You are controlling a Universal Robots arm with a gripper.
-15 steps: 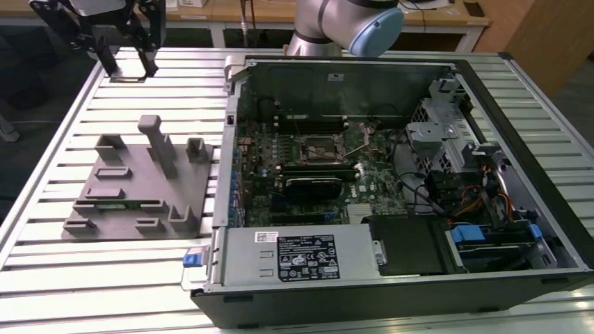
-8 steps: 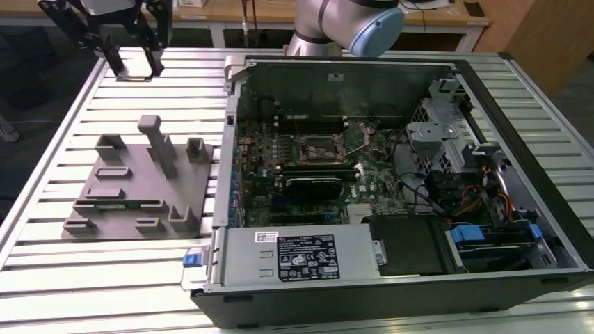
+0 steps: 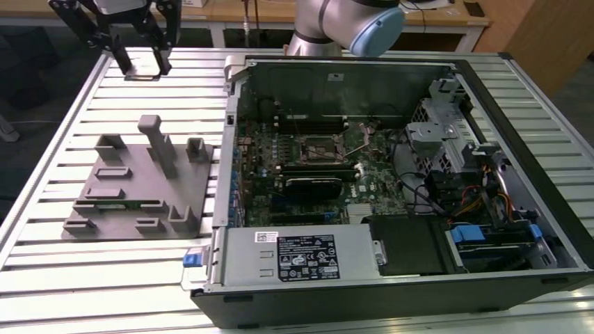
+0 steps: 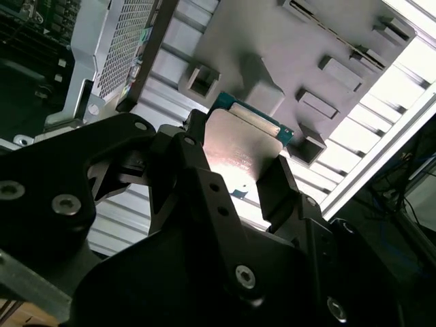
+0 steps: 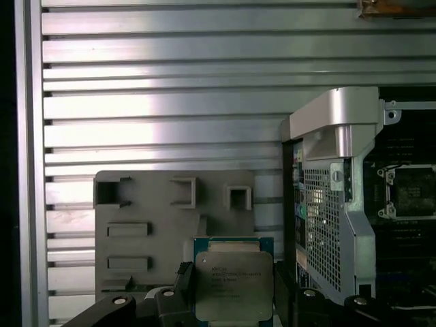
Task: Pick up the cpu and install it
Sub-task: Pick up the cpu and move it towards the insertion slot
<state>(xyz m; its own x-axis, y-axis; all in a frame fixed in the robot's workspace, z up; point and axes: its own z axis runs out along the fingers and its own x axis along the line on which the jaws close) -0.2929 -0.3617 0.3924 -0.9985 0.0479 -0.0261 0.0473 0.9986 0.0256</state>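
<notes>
Currently I have the gripper (image 3: 142, 64) clamped on the cpu (image 5: 234, 285) by two opposite edges, in the exterior view's upper left. I judge it light, stiff and fragile underneath, so edges only.

You see the cpu (image 5: 234, 286) topped in dull, satin metal — the fixture block (image 5: 157, 218) is matt grey plastic, the table (image 5: 163, 116) ribbed shiny metal, the computer case (image 5: 334, 112) smooth sheet metal.

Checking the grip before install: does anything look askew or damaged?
Nothing stands out. In the first wrist view the cpu sits square in the gripper, clamped on two opposite edges, with no visible damage.
</notes>
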